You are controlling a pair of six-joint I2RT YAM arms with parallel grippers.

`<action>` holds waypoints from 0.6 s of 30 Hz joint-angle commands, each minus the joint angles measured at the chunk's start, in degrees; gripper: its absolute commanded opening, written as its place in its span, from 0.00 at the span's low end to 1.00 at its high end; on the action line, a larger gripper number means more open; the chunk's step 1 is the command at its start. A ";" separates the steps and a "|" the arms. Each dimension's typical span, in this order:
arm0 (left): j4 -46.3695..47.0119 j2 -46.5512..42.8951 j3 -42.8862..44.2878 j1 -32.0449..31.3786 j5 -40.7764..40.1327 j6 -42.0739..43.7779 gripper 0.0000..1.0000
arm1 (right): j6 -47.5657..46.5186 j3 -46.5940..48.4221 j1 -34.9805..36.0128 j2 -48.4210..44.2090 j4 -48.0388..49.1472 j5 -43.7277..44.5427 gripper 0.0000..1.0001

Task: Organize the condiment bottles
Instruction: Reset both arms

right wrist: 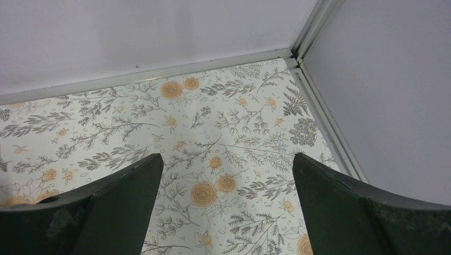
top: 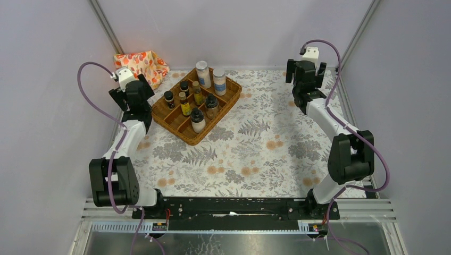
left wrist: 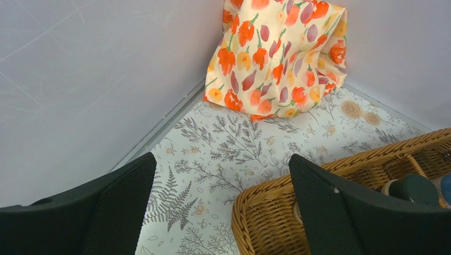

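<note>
Left gripper is hanging wide open beside tray near cloth; right gripper is gaping empty over mat; bottles are sitting in tray.

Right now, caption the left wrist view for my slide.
Open left claw over the floral mat, orange-flowered cloth ahead, wicker tray alongside.

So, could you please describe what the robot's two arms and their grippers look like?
The left arm and right arm share one build: white links between boxy black joint housings, a purple cable looping along each, and a white camera box at the wrist. The left gripper and right gripper have broad black wedge fingers, the left's pads finely meshed.
</note>
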 commanded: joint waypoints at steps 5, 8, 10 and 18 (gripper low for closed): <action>5.11 1.72 -0.45 1.21 -2.22 -0.40 0.99 | -1.00 0.83 -0.19 0.39 4.64 3.10 1.00; 5.50 2.31 -0.30 1.25 -2.32 -0.54 0.99 | -1.17 1.03 -0.12 0.74 4.68 3.57 1.00; 5.89 2.69 -0.18 1.24 -2.62 -0.70 0.99 | -1.25 0.95 -0.16 0.88 4.87 3.80 1.00; 7.42 2.78 -1.62 1.31 -2.46 -1.33 0.99 | -1.47 1.91 -0.12 1.67 5.06 4.04 1.00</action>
